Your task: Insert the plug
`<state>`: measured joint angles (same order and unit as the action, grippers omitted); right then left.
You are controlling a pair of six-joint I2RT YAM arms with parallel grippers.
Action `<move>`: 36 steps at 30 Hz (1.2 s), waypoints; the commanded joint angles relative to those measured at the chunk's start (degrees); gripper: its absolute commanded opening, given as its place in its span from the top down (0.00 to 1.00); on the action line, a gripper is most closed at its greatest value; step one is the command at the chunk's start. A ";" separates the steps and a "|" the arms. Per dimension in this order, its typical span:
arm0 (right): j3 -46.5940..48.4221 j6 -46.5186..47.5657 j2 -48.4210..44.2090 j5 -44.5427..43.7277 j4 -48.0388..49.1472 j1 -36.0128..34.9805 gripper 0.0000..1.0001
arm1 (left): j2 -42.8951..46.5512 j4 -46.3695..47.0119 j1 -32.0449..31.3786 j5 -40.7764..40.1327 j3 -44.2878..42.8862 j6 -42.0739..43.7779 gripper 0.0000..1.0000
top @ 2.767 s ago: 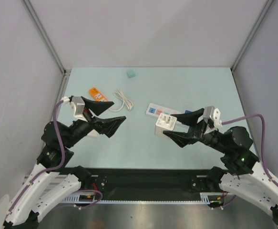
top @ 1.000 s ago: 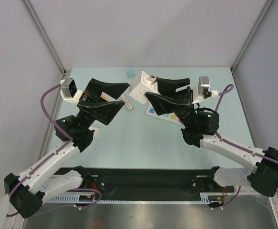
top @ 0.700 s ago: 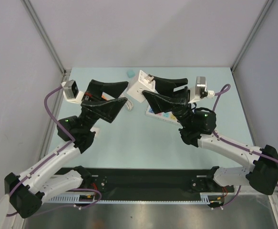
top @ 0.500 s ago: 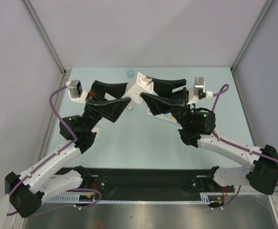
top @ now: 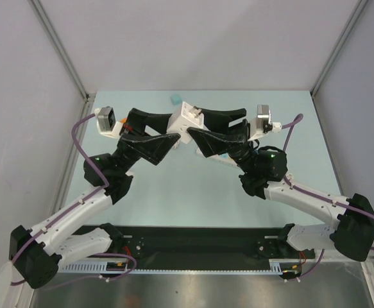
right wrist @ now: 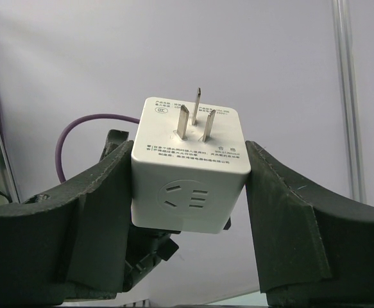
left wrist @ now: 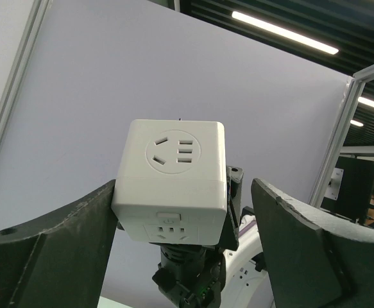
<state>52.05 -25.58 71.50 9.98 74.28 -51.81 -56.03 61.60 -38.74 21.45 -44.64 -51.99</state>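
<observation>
While the right gripper is pinching the white plug in mid-air over the table's far half, the left gripper is flanking it, fingers spread.
Left wrist: plug is touching one finger, clear of the other.
Right wrist: both fingers are squeezing the plug, prongs pointing up.

Gap of left hand partly blocked by socket cube, near table seemingly open
</observation>
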 commanded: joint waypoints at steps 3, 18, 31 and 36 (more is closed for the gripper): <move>-1.60 -2.81 -0.22 -1.36 11.94 1.10 1.00 | -1.01 5.28 -0.37 5.00 -0.27 -2.33 0.17; -9.42 -5.26 -7.25 3.11 3.00 3.55 0.66 | 0.30 0.02 -0.11 8.34 -0.44 -2.78 0.88; -8.99 -10.54 -23.17 26.37 -34.79 16.65 0.10 | 8.22 -21.61 0.16 13.87 4.30 3.56 1.00; -9.24 -15.19 -21.50 31.77 -31.58 16.65 0.00 | 6.82 -25.03 0.16 18.53 3.07 4.17 1.00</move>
<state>41.91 -37.21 49.30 35.46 44.23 -35.40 -48.88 37.95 -38.61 36.29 -40.69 -49.30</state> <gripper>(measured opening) 0.993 0.653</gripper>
